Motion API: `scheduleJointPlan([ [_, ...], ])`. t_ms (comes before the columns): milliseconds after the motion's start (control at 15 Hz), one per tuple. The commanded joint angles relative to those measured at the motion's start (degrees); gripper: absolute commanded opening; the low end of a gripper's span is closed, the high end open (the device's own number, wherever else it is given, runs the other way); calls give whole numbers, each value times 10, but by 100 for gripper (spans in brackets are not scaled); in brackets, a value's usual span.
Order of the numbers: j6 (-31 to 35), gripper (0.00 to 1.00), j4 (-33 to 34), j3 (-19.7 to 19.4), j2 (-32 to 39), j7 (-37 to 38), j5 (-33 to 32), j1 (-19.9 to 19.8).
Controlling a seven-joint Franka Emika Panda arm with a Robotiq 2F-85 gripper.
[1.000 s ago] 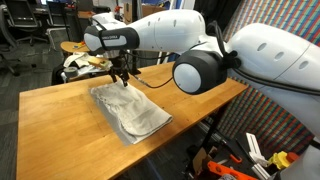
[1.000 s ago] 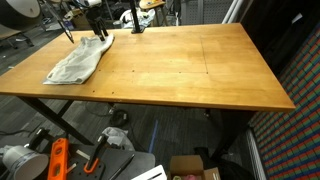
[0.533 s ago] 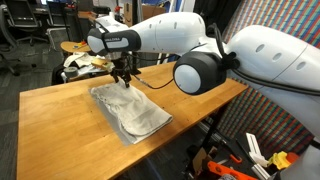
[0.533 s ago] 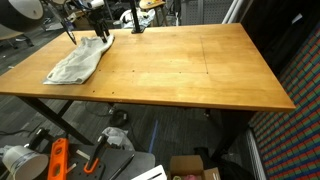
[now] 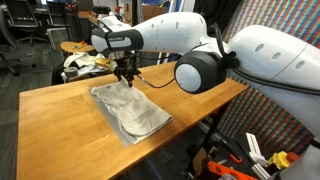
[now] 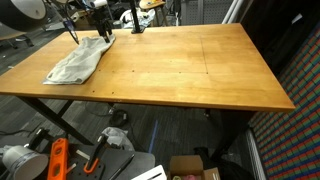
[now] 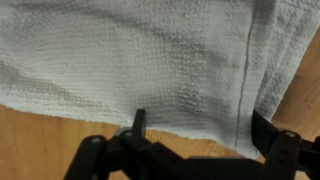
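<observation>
- My tool (image 5: 124, 72) is wide open with nothing in it. It hangs right over the far end of the towel (image 5: 130, 110).
- The towel lies spread on the surface (image 5: 55, 105), close to one end of it and at an angle to the edges. That's easiest to see in the exterior view at (image 6: 78, 62).
- In the wrist view the towel (image 7: 150, 60) fills most of the picture. Its edge runs across just ahead of the fingers (image 7: 139, 121), with bare wood (image 7: 30, 140) below.
- I can't tell from any view whether the tips touch the cloth yet or sit just above it.
- For grabbing flat cloth like this, I'd come straight down so both tips press into the fabric just inside the edge. Then I'd close slowly so a fold bunches up between them.
- I'd aim near the stitched hem on the right of the wrist view. My guess is that thicker fabric gives the tips more to bite on.
- Don't scrape sideways. The wood looks smooth and varnished, so I reckon the towel would just slide.
- The towel is pale grey, limp and thin, with a fine nubbly weave. It's a rough rectangle, rumpled at the tool end and flatter at the other.
- The surface is a hard, flat slab the colour of honey, and it's a bit shiny.
</observation>
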Motion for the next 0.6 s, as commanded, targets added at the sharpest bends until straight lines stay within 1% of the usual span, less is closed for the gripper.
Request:
scheduleJointPlan([
  [0,-19,100,29,-9,11,15,-4,-5],
  [400,-26,100,29,-7,9,23,-2,-13],
  [533,-43,100,26,-2,6,1,-1,-15],
])
